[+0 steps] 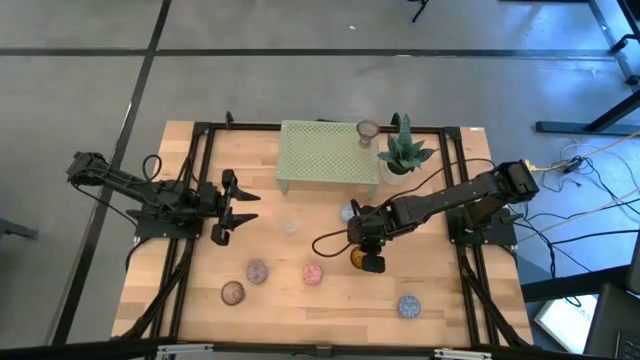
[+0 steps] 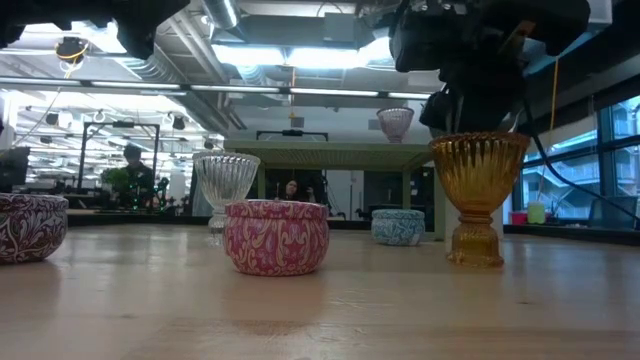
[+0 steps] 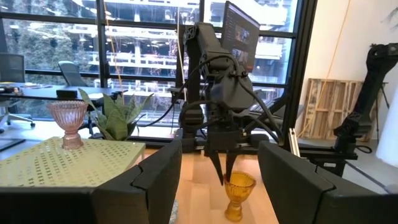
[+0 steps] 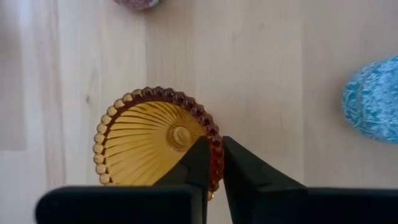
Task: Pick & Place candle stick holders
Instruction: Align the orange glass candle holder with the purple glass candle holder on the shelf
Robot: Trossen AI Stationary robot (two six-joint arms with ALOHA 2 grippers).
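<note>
An amber ribbed glass candle stick holder (image 2: 478, 180) stands upright on its foot on the wooden table, right of the middle. My right gripper (image 4: 216, 163) reaches down onto it and is shut on its rim. Another pink glass holder (image 1: 367, 130) stands on the pale green stand (image 1: 325, 152). A clear glass holder (image 1: 290, 226) stands on the table near the middle. My left gripper (image 1: 222, 205) hovers open at the table's left, holding nothing. My right gripper pinches the amber holder's beaded rim (image 4: 216, 140), one finger (image 4: 198, 163) inside the cup and one finger (image 4: 239, 169) outside it. The fingers come from above, slanting down. The holder stands upright with its foot (image 2: 474, 250) on the table.
Round patterned holders lie about the near half: pink (image 1: 313, 273), mauve (image 1: 257, 270), brownish (image 1: 232, 292), blue (image 1: 408, 306), and another blue one (image 1: 347, 212) beside my right arm. A spiky potted plant (image 1: 405, 152) stands at the far right by the stand.
</note>
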